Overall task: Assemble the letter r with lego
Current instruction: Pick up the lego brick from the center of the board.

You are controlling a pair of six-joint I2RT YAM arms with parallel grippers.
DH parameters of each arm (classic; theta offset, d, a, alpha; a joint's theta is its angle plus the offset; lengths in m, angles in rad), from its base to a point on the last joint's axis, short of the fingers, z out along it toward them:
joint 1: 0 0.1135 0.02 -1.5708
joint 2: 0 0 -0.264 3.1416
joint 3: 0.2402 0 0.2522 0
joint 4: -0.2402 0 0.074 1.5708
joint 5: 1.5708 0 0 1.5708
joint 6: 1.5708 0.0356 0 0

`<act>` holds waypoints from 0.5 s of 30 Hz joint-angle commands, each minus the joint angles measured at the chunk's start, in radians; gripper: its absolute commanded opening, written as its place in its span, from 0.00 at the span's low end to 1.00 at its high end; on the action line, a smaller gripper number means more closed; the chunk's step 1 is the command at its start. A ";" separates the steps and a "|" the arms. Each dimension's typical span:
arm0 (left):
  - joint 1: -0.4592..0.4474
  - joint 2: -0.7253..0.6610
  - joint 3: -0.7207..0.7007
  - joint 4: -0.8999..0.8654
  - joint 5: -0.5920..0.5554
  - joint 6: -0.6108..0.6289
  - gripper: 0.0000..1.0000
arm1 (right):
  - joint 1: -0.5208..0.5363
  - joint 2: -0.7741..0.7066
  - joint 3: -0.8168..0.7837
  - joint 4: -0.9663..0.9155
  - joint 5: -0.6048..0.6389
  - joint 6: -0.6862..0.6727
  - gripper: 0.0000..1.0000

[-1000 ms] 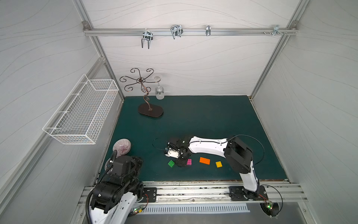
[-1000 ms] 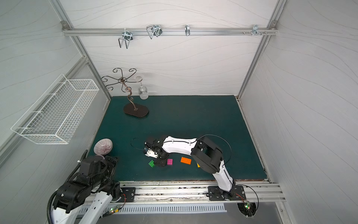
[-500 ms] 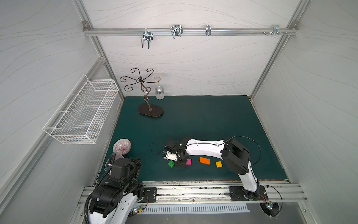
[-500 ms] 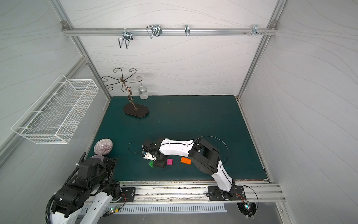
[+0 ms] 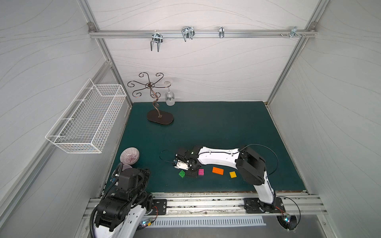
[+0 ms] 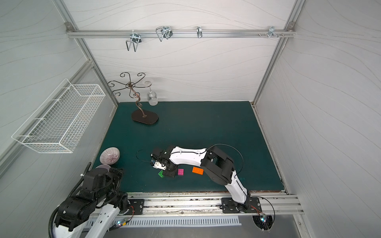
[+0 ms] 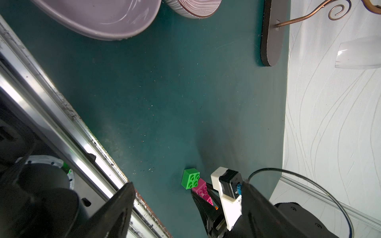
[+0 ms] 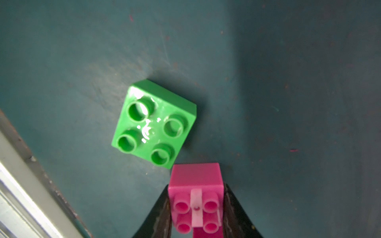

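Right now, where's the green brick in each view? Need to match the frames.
In a top view: green brick low centre, just left of the right fingers.
In a top view: same spot, partly hidden behind them.
Left wrist: picture's lower middle.
Right wrist: picture's centre, studs up.
Shared landmark: the right fingers, shut on a magenta brick, beside it everywhere.

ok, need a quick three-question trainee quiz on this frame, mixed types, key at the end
1. True or false: the green brick is stacked on another brick.
2. Which brick sits between the fingers of the right gripper? A orange, B magenta, C yellow.
3. In a top view, what colour is the longest brick?

Key: 1 false, it lies alone, studs up. 2 B, the magenta brick. 3 orange.
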State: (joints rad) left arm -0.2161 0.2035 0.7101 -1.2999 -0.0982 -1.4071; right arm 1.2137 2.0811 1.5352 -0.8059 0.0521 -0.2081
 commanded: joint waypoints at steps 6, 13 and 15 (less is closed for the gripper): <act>0.004 -0.020 0.025 -0.059 -0.047 0.004 0.84 | 0.005 0.036 0.039 -0.075 0.019 0.035 0.00; 0.004 0.000 0.026 -0.059 -0.049 0.029 0.84 | 0.003 -0.004 0.116 -0.158 0.036 0.184 0.00; 0.003 0.005 0.028 -0.057 -0.048 0.035 0.84 | 0.004 0.002 0.162 -0.203 0.037 0.226 0.00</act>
State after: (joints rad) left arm -0.2161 0.1947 0.7101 -1.3010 -0.1059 -1.3914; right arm 1.2137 2.0941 1.6428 -0.9161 0.0792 -0.0723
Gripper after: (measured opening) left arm 0.836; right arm 0.353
